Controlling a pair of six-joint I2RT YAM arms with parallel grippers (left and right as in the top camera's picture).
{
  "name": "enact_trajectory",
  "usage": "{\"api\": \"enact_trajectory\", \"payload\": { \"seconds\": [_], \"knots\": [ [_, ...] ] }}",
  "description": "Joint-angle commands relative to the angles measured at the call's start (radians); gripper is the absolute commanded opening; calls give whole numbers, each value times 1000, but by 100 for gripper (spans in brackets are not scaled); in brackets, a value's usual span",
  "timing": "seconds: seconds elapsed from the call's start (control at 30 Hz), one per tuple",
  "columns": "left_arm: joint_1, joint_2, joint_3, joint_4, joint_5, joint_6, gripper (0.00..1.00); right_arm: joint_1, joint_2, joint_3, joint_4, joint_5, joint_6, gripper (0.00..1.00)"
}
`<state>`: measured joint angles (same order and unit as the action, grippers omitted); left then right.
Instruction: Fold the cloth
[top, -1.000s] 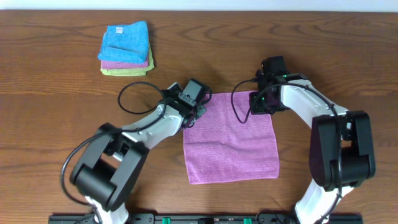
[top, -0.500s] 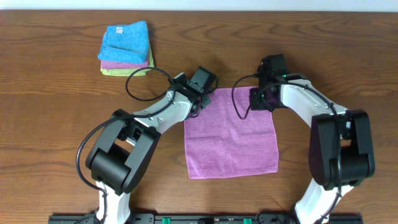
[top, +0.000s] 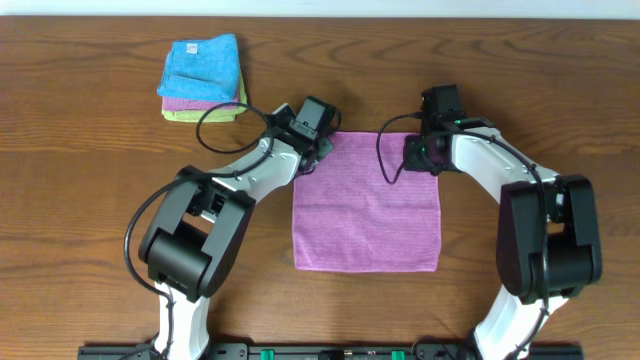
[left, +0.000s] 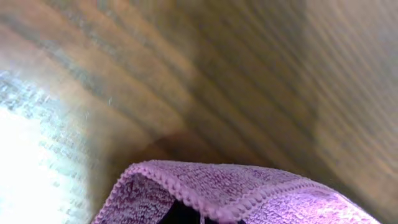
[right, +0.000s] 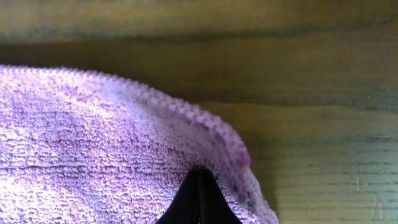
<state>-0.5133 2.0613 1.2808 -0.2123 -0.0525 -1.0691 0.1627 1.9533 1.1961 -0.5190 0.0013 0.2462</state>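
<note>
The square purple terry cloth (top: 366, 205) lies flat at the centre of the brown wooden table (top: 90, 200). The left gripper (top: 322, 150) is closed on the cloth's far left corner and the right gripper (top: 420, 156) is closed on its far right corner; each wrist view shows the hemmed edge lifted slightly off the wood. A stack of folded blue, purple and green cloths (top: 203, 78) sits well apart at the far left.
</note>
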Motion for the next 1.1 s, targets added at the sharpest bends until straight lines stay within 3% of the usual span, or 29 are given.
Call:
{"api": "enact_trajectory", "payload": {
  "seconds": [0.0,0.23,0.57,0.6,0.63,0.67,0.7,0.73,0.93,1.07],
  "knots": [
    [17,51,-13,23,-17,32,6,-15,29,1,15,42,57,1],
    [14,59,-13,116,53,37,6,16,29,1,98,-13,58,1],
    [14,59,-13,97,46,84,6,40,29,1,91,3,57,1],
    [22,55,-10,87,51,97,9,40,29,1,89,2,35,2],
    [30,51,-5,81,59,100,32,41,27,1,89,2,16,20],
    [40,45,2,81,82,109,52,41,24,3,86,-4,-3,49],
    [51,37,11,81,106,117,67,41,18,5,77,-10,-19,88],
    [61,29,19,80,127,126,79,41,11,9,64,-10,-20,98],
    [109,-71,60,-4,161,172,83,41,-93,24,1,-20,-26,99],
    [111,-174,60,-174,196,221,83,42,-195,24,-111,-52,-4,99]
  ]
}}
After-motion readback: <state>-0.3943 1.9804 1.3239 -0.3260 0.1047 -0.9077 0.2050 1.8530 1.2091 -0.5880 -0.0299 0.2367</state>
